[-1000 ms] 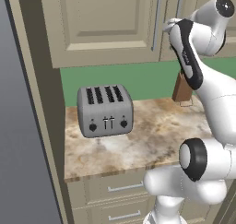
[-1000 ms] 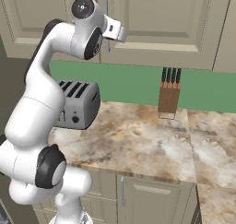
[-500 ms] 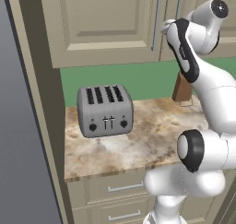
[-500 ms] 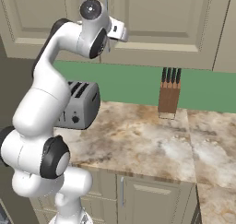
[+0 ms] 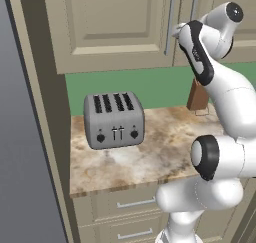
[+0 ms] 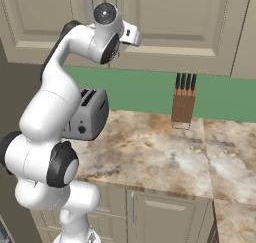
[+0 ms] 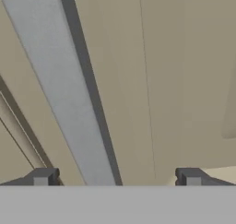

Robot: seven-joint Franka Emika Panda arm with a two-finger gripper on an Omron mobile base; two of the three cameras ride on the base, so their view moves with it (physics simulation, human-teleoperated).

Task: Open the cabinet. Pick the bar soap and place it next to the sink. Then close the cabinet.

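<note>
Stage: you are at the opening step; both cabinet [image 5: 115,27] doors look shut.
Pincer: the gripper [image 7: 115,177] is released, its two tips spread wide, with the silver handle [image 7: 69,89] running between them from 11 o'clock down to 6 o'clock.
Why so held: you stand the tips either side of the bar, apparently so that closing them will catch it for the pull.
Arm: raised high, hand against the door front near the handles [image 5: 170,24].
Cabinet contents: hidden behind the closed doors; you cannot tell where the soap lies.
Counter [image 5: 150,157]: toaster [image 5: 114,119] at 9 o'clock, knife block [image 6: 183,99] at 2 o'clock, well apart.
Knife block contents: dark-handled knives, upright.
</note>
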